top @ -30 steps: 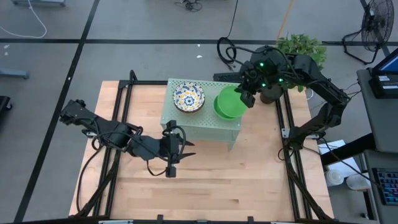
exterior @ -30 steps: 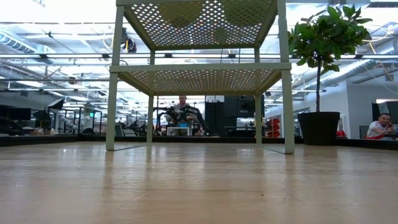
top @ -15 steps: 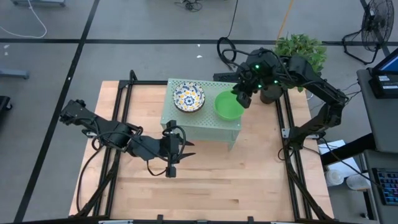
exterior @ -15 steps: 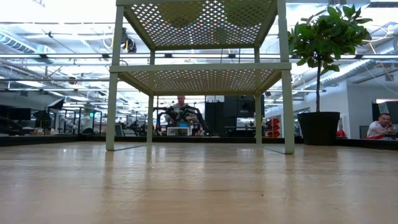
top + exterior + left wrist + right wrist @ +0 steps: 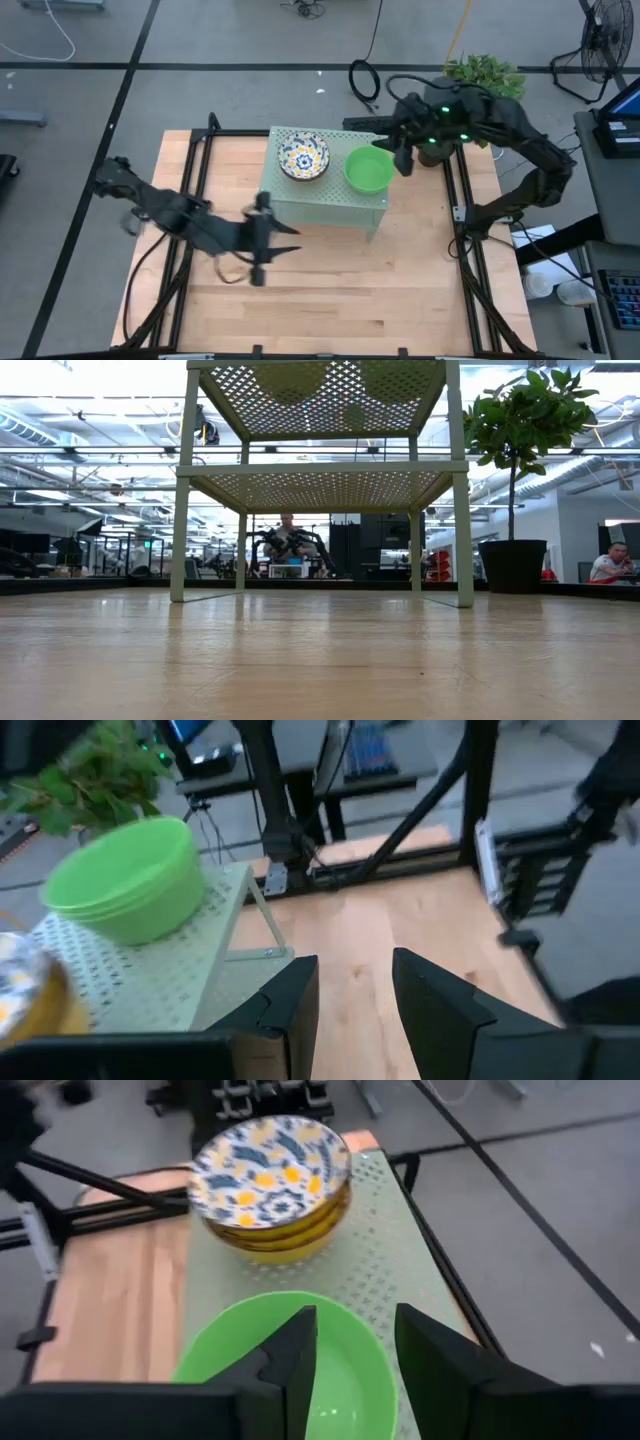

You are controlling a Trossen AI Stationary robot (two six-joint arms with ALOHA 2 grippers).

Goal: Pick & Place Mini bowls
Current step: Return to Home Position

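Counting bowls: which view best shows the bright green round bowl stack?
Left wrist view: the bright green bowl stack shows side-on, rims layered. High and right wrist views look down into it; low view, a dim underside.

The counter (image 5: 330,290) is viewed straight down from above and level from its own surface. The stand (image 5: 325,200) is shared by all views; the green bowls (image 5: 367,170) are seen closely by both wrist views.
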